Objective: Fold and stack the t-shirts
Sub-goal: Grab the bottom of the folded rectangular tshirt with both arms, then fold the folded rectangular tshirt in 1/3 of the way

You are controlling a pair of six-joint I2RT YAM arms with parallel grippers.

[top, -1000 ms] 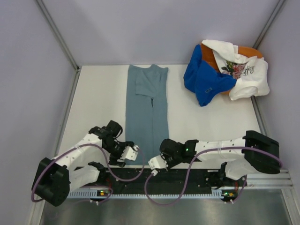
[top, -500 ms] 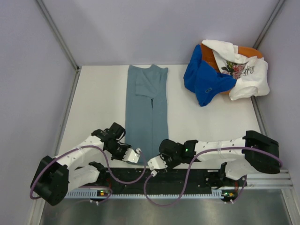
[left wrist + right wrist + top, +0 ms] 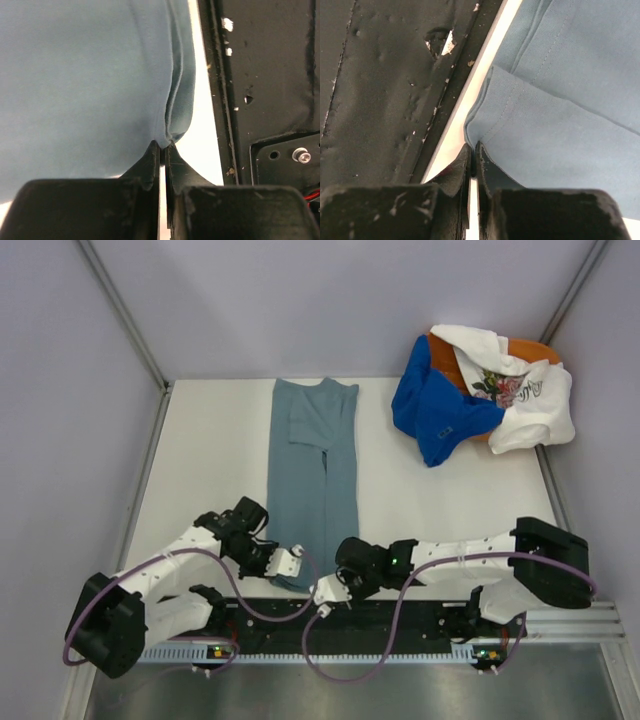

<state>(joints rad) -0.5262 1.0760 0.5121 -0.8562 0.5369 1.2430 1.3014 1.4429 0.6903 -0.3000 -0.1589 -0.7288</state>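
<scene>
A slate-blue t-shirt (image 3: 312, 472) lies folded into a long narrow strip down the middle of the white table. Its near hem lies by the table's front edge. My left gripper (image 3: 293, 561) is shut on the hem's left corner (image 3: 172, 131), cloth pinched between the fingertips. My right gripper (image 3: 325, 590) is shut on the hem's right corner (image 3: 475, 131). At the back right, a royal blue t-shirt (image 3: 432, 405) and a white floral-print t-shirt (image 3: 515, 390) lie in a heap in and over an orange basket.
The black rail (image 3: 350, 618) with the arm bases runs along the near edge, right under both grippers. Grey walls close in the table (image 3: 210, 460) on the left, right and back.
My left gripper has moved right onto the hem's corner and shut on it. My right gripper has shifted slightly left at the other corner, and the near hem now bunches between them.
</scene>
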